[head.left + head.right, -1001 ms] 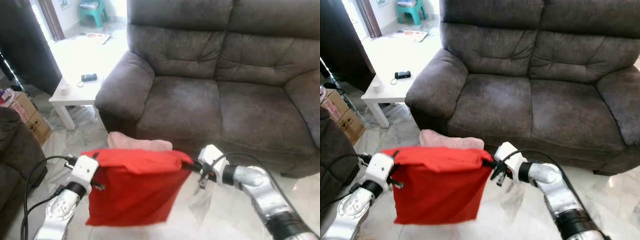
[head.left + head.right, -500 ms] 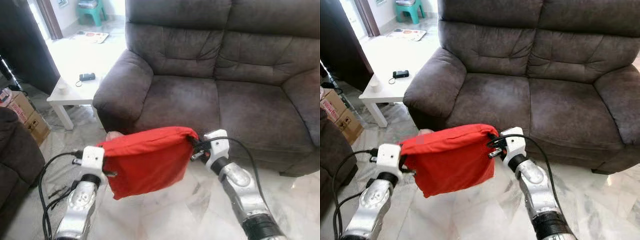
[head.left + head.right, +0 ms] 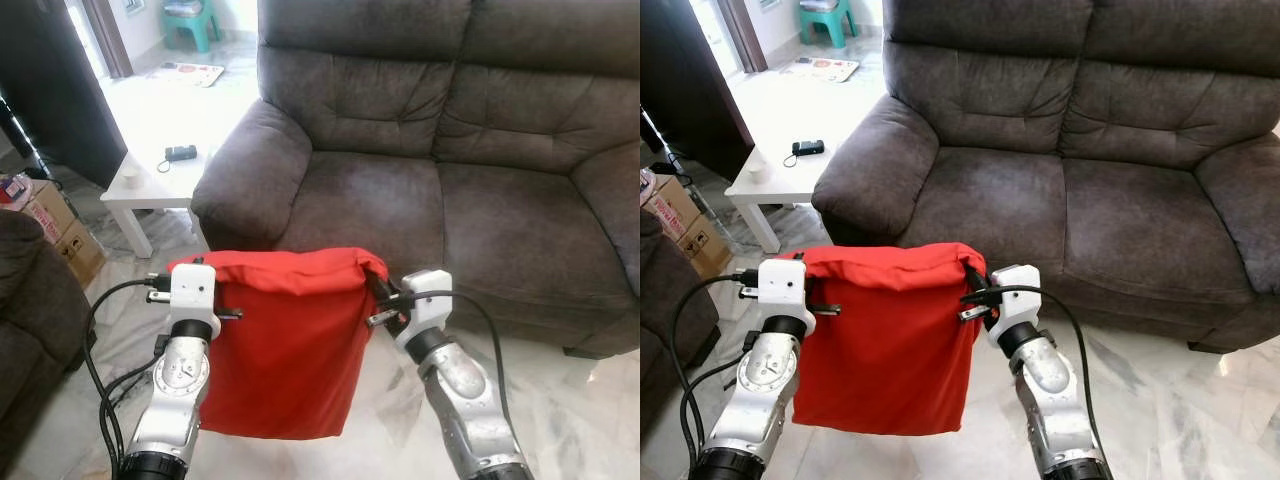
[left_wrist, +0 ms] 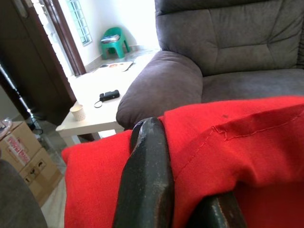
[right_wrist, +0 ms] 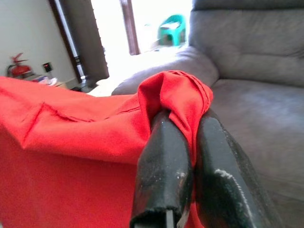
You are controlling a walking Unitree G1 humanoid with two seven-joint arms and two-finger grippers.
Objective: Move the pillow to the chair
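**Red pillow held up in front of the sofa**

The red pillow (image 3: 283,345) is a soft, limp fabric piece with a stitched seam near its upper edge. It hangs flat and roughly rectangular between the two arms, above the marble floor (image 3: 590,400) and just in front of the brown sofa (image 3: 440,150).

The left gripper (image 4: 183,187) has its black fingers (image 4: 145,185) clenched on one top corner, the cloth folding over them. The right gripper (image 5: 192,164) pinches the other top corner, where the fabric bunches into a rounded knot above its scuffed fingers (image 5: 164,166). The top edge runs nearly straight between the two holds.

The sofa is a plump two-seater in a suede-like, matte cloth with tufted back cushions and a rounded armrest. Beside that armrest stands a white bench (image 3: 160,175) carrying a small black device (image 3: 180,153) and a pale cup (image 3: 129,178). A cardboard box (image 3: 55,225) sits on the floor nearby, and a green plastic stool (image 3: 195,20) stands well beyond.
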